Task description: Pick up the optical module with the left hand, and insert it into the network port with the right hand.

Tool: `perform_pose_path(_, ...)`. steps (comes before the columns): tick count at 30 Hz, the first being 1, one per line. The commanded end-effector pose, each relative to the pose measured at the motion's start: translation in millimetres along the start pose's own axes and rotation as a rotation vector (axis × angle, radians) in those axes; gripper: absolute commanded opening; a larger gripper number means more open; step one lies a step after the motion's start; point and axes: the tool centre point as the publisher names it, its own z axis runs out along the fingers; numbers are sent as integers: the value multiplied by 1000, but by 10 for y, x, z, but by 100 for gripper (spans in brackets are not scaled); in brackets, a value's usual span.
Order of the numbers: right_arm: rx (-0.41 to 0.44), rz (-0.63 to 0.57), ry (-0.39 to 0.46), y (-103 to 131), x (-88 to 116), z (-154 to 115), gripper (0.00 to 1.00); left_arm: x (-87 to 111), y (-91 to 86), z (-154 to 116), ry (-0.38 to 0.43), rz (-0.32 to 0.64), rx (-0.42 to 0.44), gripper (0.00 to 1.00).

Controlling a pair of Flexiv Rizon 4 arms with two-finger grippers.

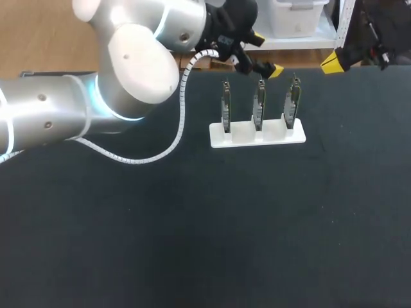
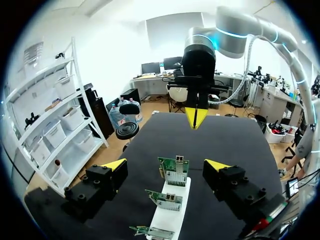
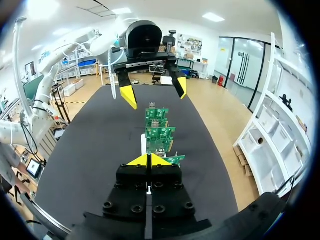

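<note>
A black table (image 1: 192,224) fills most of the head view. In the upper middle of it stands a small white plastic stand (image 1: 257,136). Three thin green circuit boards (image 1: 259,106) stand up straight in the stand, side by side in a row. Each board has a little silver metal port (image 2: 176,178) on it. These are the network ports for the job. I cannot tell from any view which bit is the optical module.

The big silver left arm (image 1: 96,96) comes in from the left of the head view and takes up the upper left corner. Its left gripper (image 1: 266,53) is in the upper middle, just behind the tops of the boards. Its two yellow-tipped fingers are wide apart with nothing in them. In the left wrist view the boards sit ahead of this gripper, in the gap between its fingers (but not touching them).

The right gripper (image 1: 334,62) is in the upper right of the head view, by the far edge of the table and well apart from the stand. In the right wrist view its yellow tips are pressed together with nothing between them, and the row of boards is just ahead of it.
</note>
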Motion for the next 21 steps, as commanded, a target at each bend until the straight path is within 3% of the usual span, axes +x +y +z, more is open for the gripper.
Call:
perform_pose_path(1,10,-2,1,40,-22,-2,0,11,-15,-48,10,-1,-4,100)
perform_pose_path(10,4,-23,-6,37,-32,-25,0,-16,76,-185,8,22,-55,100)
perform_pose_path(11,7,-18,-13,42,-47,-29,26,-23,80,-193,9,17,-60,100)
perform_pose_path(13,7,-18,-13,42,-47,-29,100,-23,80,-193,9,17,-60,100)
perform_pose_path(21,7,-18,-13,42,-47,-29,100,-23,80,-193,9,17,-60,100)
